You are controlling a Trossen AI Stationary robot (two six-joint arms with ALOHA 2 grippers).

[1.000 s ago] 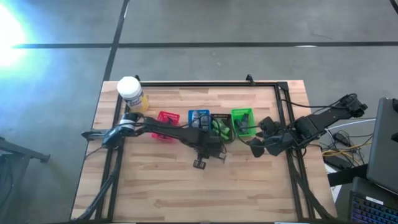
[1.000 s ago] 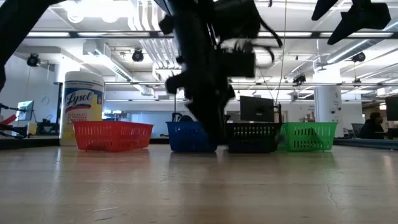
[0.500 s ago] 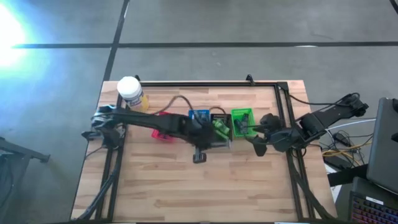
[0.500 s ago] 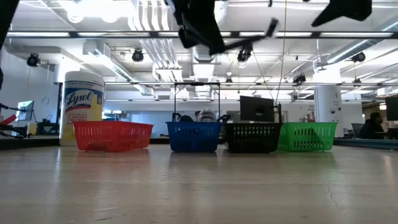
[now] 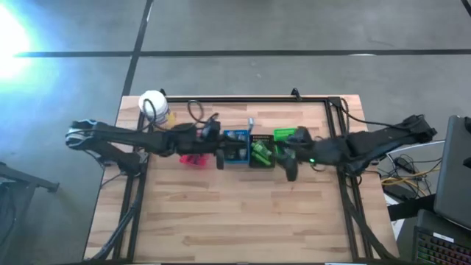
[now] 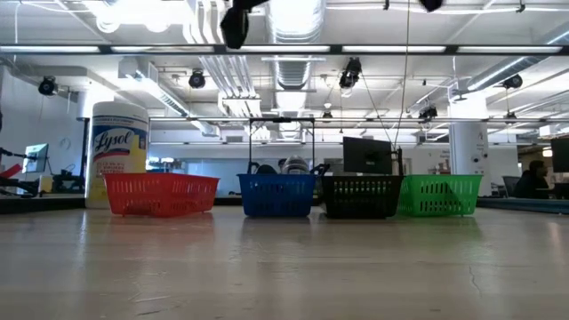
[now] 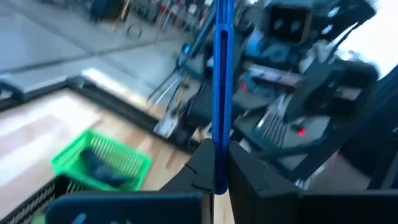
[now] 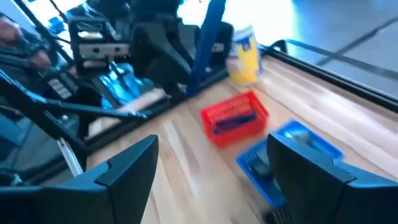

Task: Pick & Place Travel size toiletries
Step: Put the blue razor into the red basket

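Note:
My left gripper [image 7: 219, 180] hangs high above the row of baskets, pointing level, shut on a thin blue stick [image 7: 222, 74], one of the travel size toiletries. The stick also shows in the right wrist view [image 8: 208, 43], and its free end [image 5: 250, 122] in the high view. My right gripper [image 8: 212, 149] is open with nothing between its fingers. It hovers near the green basket [image 5: 285, 137] and faces the left arm. Green bottles [image 5: 259, 152] lie in the black basket [image 6: 360, 197]. Dark items [image 7: 106, 163] lie in the green basket. My left gripper pinches the blue stick by one end [image 7: 219, 163] between its two fingers. The rest of the stick runs out beyond the fingertips [image 7: 239, 163]. It is lifted clear of the table and the baskets.
Red [image 6: 160, 194], blue [image 6: 277, 196], black and green [image 6: 442, 196] slotted baskets stand in a row across the table's middle. A white-lidded yellow jar [image 5: 153, 107] stands at the far left corner. Bare wood [image 5: 235, 213] lies between the baskets and the near edge.
My left gripper has risen from the table in front of the baskets, turning from pointing down to level, and drawn back toward the table's left and far side. My right gripper has moved left toward the green basket and turned to face the left arm.

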